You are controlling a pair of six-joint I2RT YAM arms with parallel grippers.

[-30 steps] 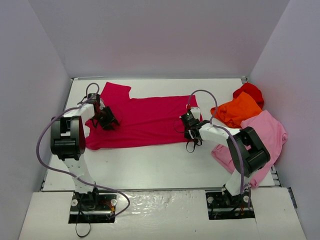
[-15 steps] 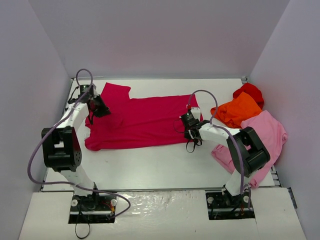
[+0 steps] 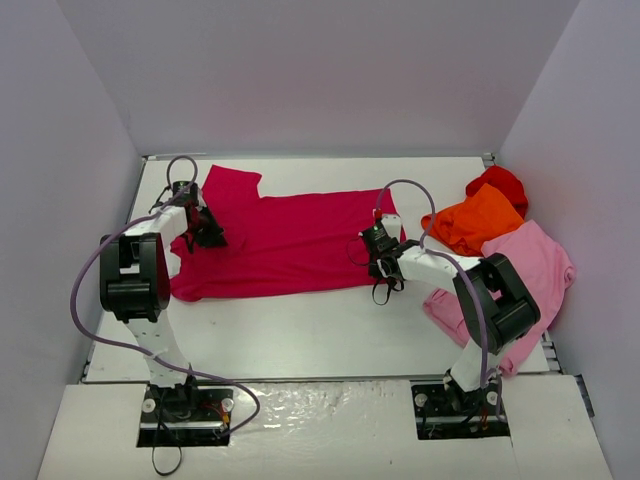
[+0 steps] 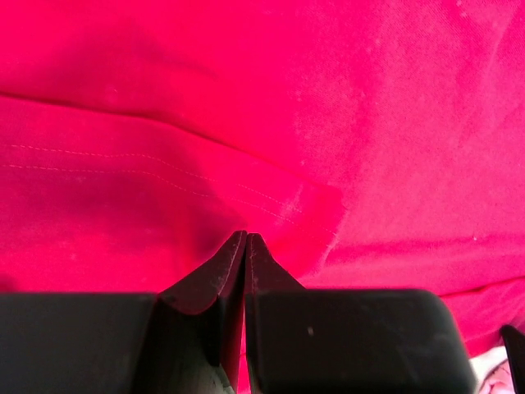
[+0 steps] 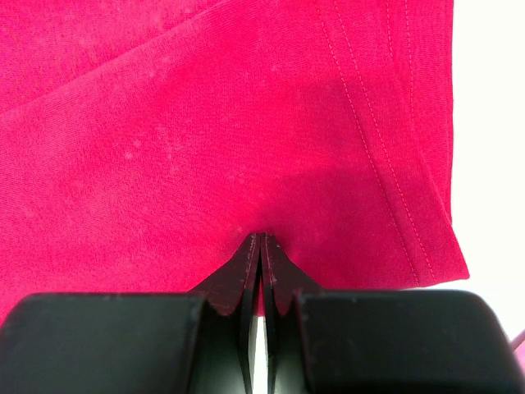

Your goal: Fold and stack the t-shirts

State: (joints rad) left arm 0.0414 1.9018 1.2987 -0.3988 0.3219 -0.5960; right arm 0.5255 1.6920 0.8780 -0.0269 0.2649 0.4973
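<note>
Room: white table [image 3: 300, 330] boxed in by plain pale walls [image 3: 320, 80] on three sides.
Arm bases: bolted at the near edge, left and right, with purple cables looping up each arm.
Pink shirt [image 3: 540, 262]: crumpled at the right edge, the nearest of the pile. It hangs partly off the table side behind the right arm's elbow.
Right gripper [image 3: 378, 250]: down at the crimson shirt's right end, near the hem. Its jaws are closed, with the fingers [image 5: 230, 287] pressed together and their tips touching the cloth. A thin white slit shows between them lower down. Whether any cloth is caught between the tips, I cannot tell.
Left gripper [image 3: 205, 232]: down on the shirt's left part, beside the sleeve. Its jaws are closed tip to tip. In the wrist view a sliver of red cloth sits between the fingers [image 4: 201, 283], but it is just the shirt seen through the gap.
Crimson shirt [image 3: 290, 240]: spread flat across the middle of the table, lengthwise left to right. One sleeve points to the far left corner and the hem lies to the right. A stitched seam and soft creases run just ahead of the left fingertips.
Orange shirt [image 3: 475, 222]: bunched just beyond the pink one and touching it, near the crimson hem.
Red shirt [image 3: 500, 182]: a small heap at the far right, partly under the orange one.
</note>
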